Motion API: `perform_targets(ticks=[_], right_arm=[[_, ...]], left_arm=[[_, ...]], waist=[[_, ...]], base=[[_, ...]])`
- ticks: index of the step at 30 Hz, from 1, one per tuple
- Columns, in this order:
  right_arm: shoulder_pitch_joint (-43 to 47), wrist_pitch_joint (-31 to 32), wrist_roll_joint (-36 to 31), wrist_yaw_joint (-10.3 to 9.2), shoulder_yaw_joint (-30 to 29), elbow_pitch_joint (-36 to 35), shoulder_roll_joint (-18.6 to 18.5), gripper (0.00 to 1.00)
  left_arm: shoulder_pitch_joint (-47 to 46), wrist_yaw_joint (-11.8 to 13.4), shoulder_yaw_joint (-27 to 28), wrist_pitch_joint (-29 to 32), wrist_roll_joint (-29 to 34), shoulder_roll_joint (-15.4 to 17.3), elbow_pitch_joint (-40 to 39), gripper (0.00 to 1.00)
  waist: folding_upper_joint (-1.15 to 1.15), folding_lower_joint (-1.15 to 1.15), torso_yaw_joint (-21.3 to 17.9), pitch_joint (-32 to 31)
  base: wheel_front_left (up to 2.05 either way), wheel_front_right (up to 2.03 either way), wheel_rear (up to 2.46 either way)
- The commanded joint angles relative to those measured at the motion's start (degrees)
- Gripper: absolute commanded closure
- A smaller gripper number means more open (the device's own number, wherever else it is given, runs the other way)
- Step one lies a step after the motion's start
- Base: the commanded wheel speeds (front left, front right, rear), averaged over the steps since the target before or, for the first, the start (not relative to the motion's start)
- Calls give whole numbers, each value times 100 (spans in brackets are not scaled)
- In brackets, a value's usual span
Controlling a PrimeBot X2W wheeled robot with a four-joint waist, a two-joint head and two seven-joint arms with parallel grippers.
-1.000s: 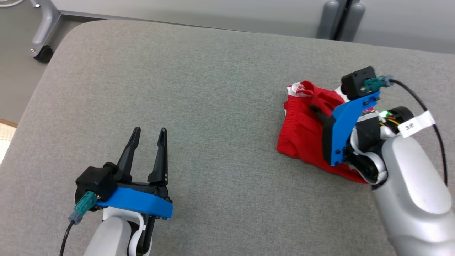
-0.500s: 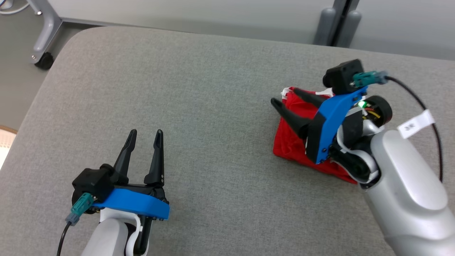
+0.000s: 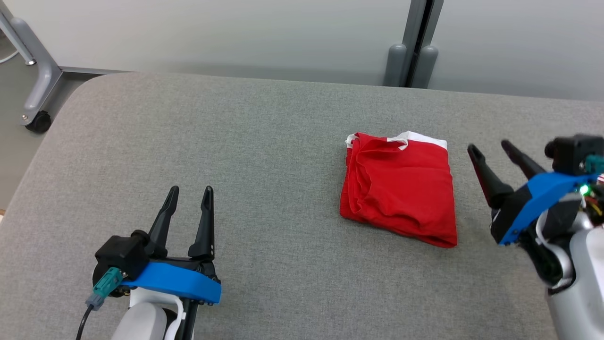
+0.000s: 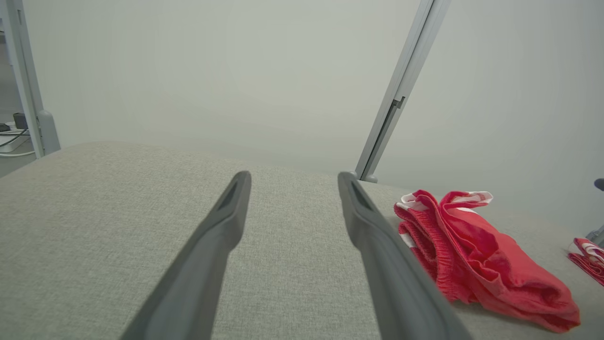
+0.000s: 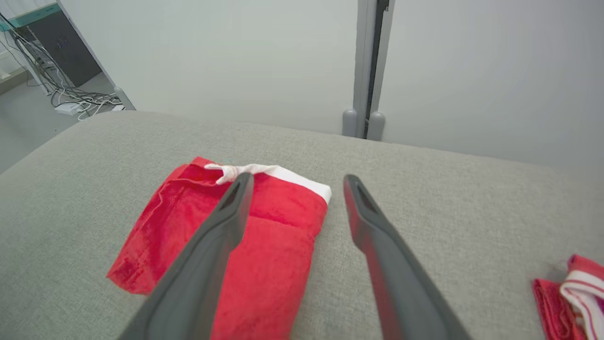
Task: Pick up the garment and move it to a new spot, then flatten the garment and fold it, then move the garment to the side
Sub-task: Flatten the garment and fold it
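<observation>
A red garment with white trim [image 3: 398, 186] lies folded into a rough rectangle on the grey padded table [image 3: 264, 141], right of centre. It appears as a low red heap [image 4: 476, 250] in the left wrist view and as a flat red fold [image 5: 250, 236] in the right wrist view. My right gripper [image 3: 488, 147] stands open just right of the garment, apart from it, holding nothing. My left gripper [image 3: 190, 191] rests open at the lower left, far from the cloth. Its dark fingers [image 4: 222, 226] frame bare table.
Another red and white cloth [image 5: 573, 293] lies at the table's right end, also seen as a red scrap [image 4: 587, 252]. A grey post [image 3: 413, 42] and pale wall stand behind the table. A wheeled frame leg [image 3: 33, 89] stands off the far left corner.
My right gripper has let go of the garment, lifted off it and drawn back to the right, open. The head camera has tilted up. The left gripper stayed put.
</observation>
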Motion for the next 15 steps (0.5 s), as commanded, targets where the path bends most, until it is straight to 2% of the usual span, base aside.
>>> perform_targets(ticks=[1,5,6,7,8,9,15], right_arm=[[114,-106,-78,3,-69,94,101,0],[197,-354,-284,3,-239,607,371,0],[109,-381,-322,3,-239,738,426,7],[-1,-384,-351,3,-213,880,484,62],[-127,-382,-381,3,-161,1021,534,91],[-244,-341,-395,3,-108,1175,574,100],[-1079,-72,-536,3,198,2028,660,100]], left_arm=[[52,-11,12,-24,43,35,-10,0],[10,-11,-28,-24,21,62,-19,0],[-14,-12,-42,-24,18,70,-26,0],[-49,-11,-65,-24,17,74,-35,0],[-85,-11,-80,-24,18,79,-43,0],[-114,-11,-98,-24,20,81,-50,0],[-342,-12,-295,-24,54,42,-74,0]], waist=[[0,0,-2,5],[0,0,14,43],[0,0,26,70],[0,0,50,109],[0,0,74,142],[0,0,105,177],[0,0,412,462]], base=[[0,0,0],[0,0,0],[0,0,0],[0,0,0],[0,0,0],[0,0,0],[0,0,0]])
